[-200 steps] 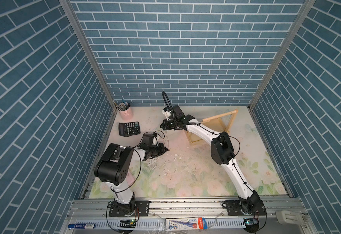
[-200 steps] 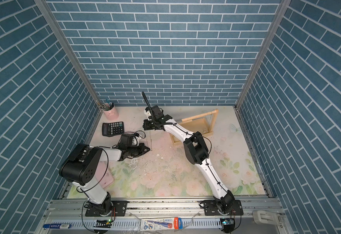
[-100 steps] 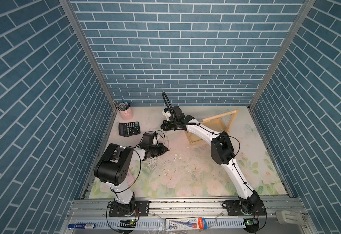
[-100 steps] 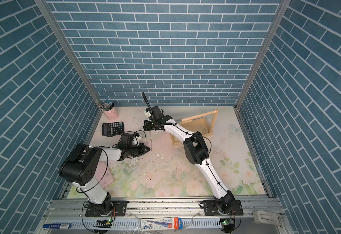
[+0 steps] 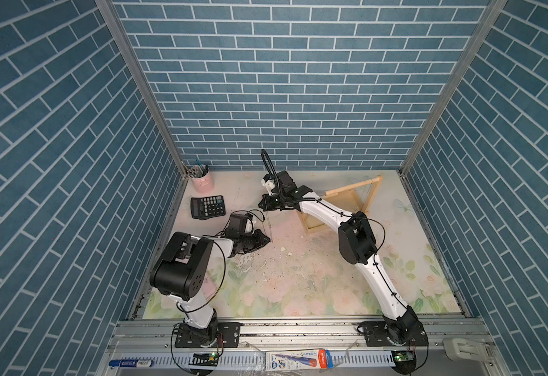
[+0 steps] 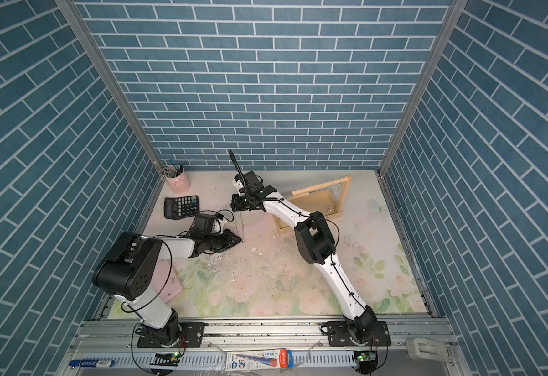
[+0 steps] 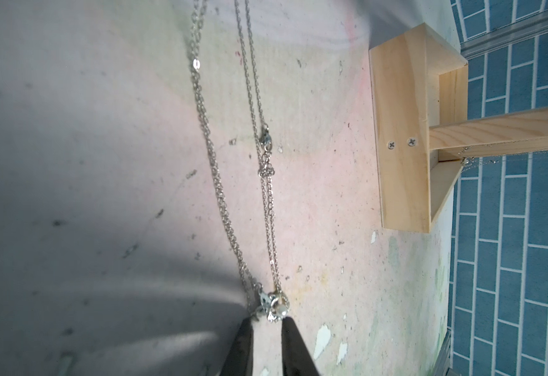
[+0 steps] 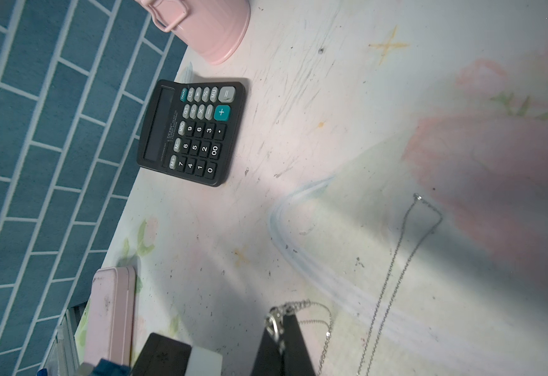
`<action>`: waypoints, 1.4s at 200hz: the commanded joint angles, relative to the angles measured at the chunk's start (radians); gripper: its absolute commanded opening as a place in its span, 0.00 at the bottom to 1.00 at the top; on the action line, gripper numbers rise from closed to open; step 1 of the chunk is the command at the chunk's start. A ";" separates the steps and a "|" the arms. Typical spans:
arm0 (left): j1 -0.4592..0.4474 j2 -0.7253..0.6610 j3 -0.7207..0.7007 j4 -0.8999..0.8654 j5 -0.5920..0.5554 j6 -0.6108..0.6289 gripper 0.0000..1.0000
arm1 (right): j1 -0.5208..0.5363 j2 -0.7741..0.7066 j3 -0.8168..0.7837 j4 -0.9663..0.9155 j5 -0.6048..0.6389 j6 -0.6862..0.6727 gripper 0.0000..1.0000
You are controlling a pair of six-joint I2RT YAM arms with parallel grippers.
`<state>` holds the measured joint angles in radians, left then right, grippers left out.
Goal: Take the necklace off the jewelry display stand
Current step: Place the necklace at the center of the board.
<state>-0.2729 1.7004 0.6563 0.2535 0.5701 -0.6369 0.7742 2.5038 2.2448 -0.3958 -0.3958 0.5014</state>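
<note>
The necklace [image 5: 267,224] [image 6: 242,224] is a thin silver chain clear of the stand, stretched from my right gripper down to my left one. My right gripper [image 5: 264,206] [image 8: 280,325] is shut on the chain's upper loop, left of the jewelry display stand [image 5: 347,201] [image 6: 318,201]. In the left wrist view the pendant [image 7: 272,304] sits just past the tips of my left gripper [image 7: 267,328], close to the table. Its black fingers [image 7: 245,345] stand slightly apart with a bare gap between them. In both top views the left gripper [image 5: 267,241] [image 6: 240,241] is low at the chain's bottom end.
A black calculator [image 5: 207,206] [image 8: 194,133] and a pink cup [image 5: 202,182] of pens stand at the back left. A pink case [image 8: 110,312] lies by the left wall. The stand's base [image 7: 402,130] is to the right. White flakes [image 5: 282,249] dot the floral mat.
The left gripper's jaws have parted a little around the pendant. Both arms and the chain stay almost where they were.
</note>
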 commanded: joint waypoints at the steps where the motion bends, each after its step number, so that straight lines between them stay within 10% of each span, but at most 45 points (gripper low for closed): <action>1: 0.001 -0.001 -0.005 -0.101 -0.042 -0.010 0.23 | -0.002 -0.029 -0.013 0.000 0.004 0.023 0.00; 280: -0.031 0.080 -0.058 0.437 -0.002 -0.285 0.44 | -0.003 0.020 0.067 -0.013 0.002 0.043 0.00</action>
<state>-0.2981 1.7645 0.5941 0.6540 0.5789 -0.9226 0.7742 2.5042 2.2898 -0.3965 -0.3962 0.5205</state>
